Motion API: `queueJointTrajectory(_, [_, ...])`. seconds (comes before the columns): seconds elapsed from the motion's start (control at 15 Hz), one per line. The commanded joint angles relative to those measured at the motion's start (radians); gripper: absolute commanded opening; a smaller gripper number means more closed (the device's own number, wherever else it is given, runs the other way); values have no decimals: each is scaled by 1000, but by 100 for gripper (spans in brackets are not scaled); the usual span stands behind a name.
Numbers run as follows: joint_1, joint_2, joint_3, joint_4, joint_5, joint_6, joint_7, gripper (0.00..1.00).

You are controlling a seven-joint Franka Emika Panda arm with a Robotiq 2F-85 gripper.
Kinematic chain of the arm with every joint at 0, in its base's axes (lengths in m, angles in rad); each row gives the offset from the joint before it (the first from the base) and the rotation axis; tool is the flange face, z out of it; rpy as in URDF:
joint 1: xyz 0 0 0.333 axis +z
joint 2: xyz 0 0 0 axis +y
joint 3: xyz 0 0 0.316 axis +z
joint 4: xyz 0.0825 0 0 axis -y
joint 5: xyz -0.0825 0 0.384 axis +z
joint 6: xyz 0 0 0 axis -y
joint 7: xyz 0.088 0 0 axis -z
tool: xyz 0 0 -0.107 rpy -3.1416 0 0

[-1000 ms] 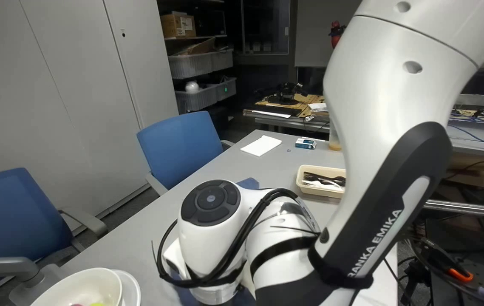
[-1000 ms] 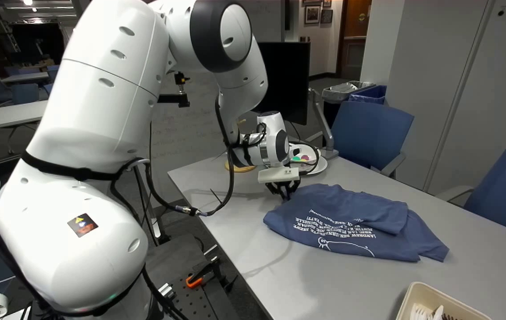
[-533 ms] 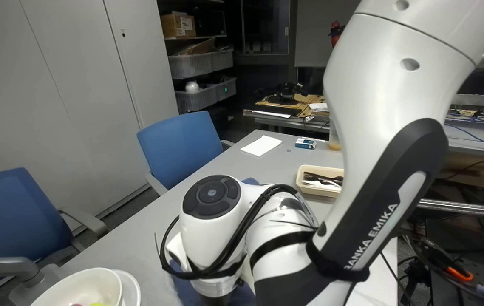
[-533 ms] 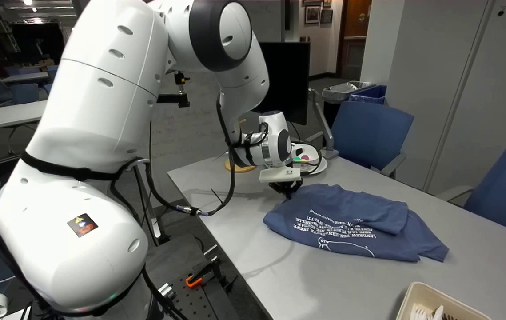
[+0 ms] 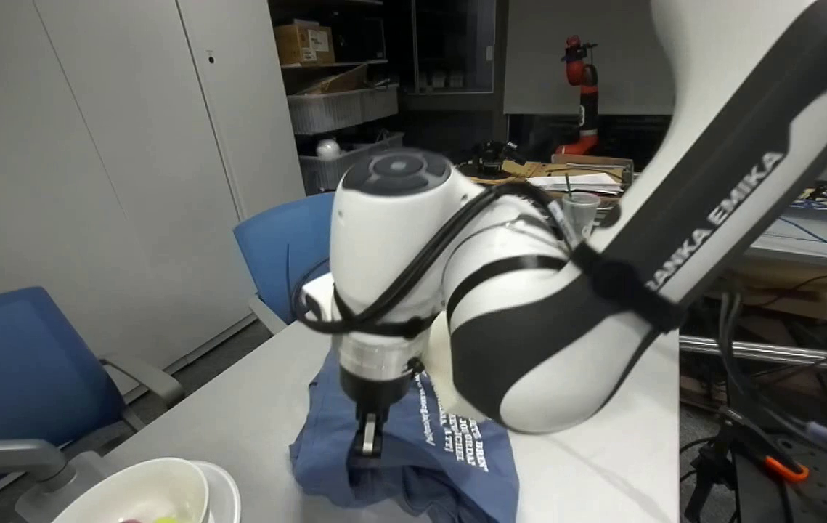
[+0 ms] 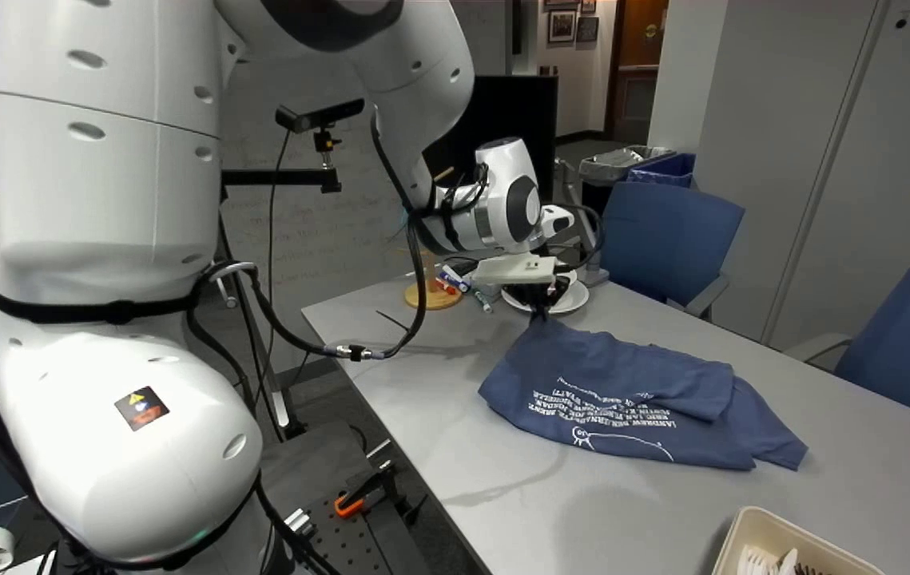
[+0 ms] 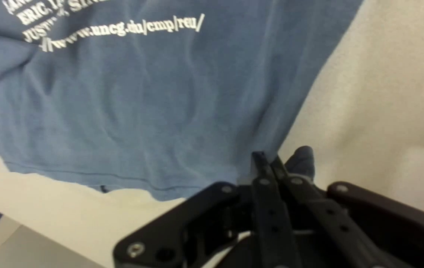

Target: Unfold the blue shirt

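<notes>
In an exterior view: white-and-black jointed robot arm slopes down over the dusty navy-blue cloth T-shirt with white lettering. Wrist about upright above the shirt, black two-finger gripper pointing down at it. Shirt is on the grey counter; round white bowl near it, not touching.

In an exterior view: arm arches high, wrist over the shirt's end nearer the round white plate. Cloth there peaks up to the gripper; the rest lies on the counter, partly doubled over. Cream rectangular tray near the shirt, apart.

Wrist view: gripper's black fingers pressed together, clamping the shirt near its edge; small tuft of blue cloth pokes out beside them.
</notes>
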Motion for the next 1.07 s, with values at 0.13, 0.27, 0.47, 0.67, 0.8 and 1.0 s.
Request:
queueJointTrajectory(0.13, [-74,-331,-48,-256,-65,-110,153,0])
queueJointTrajectory(0.27, [-123,-436,-43,-344,-108,-186,235,0])
queueJointTrajectory(0.47, [-205,-587,-3,-488,-108,-319,299,0])
queueJointTrajectory(0.67, [-235,-696,44,-624,1,-439,275,0])
queueJointTrajectory(0.8, [-214,-739,80,-689,101,-498,239,0])
queueJointTrajectory(1.0, [-162,-679,150,-636,246,-557,199,0])
